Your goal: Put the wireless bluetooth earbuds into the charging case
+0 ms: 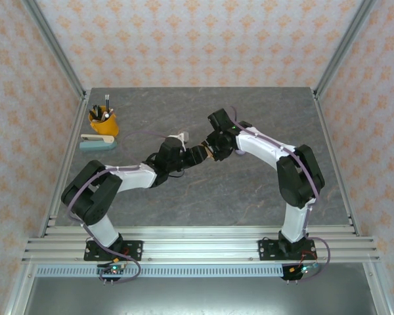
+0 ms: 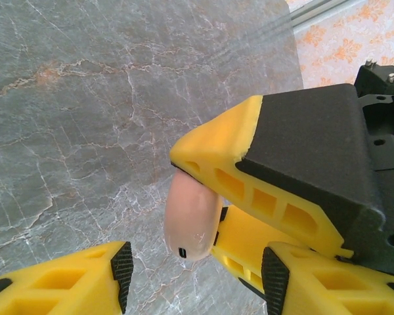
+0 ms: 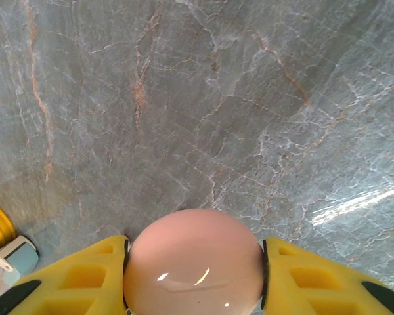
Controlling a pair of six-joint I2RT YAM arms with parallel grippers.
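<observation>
A round pale pink charging case (image 3: 194, 266) is clamped by its edges between my right gripper's yellow fingers (image 3: 79, 279), held above the grey marble table; the right gripper (image 3: 194, 262) is shut on it. In the left wrist view the same case (image 2: 192, 220) shows edge-on with a small dark port at its lower end. My left gripper (image 2: 197, 275) is open, its black pads (image 2: 121, 272) on either side of the case's lower end with a gap on each side. In the top view both grippers meet at mid-table (image 1: 207, 154). The earbuds are out of view.
An orange cup of pens (image 1: 104, 121) and a teal stapler (image 1: 96, 141) stand at the table's back left; the right wrist view shows them at its lower left corner (image 3: 6, 256). A small white part of the arm shows just behind the left wrist.
</observation>
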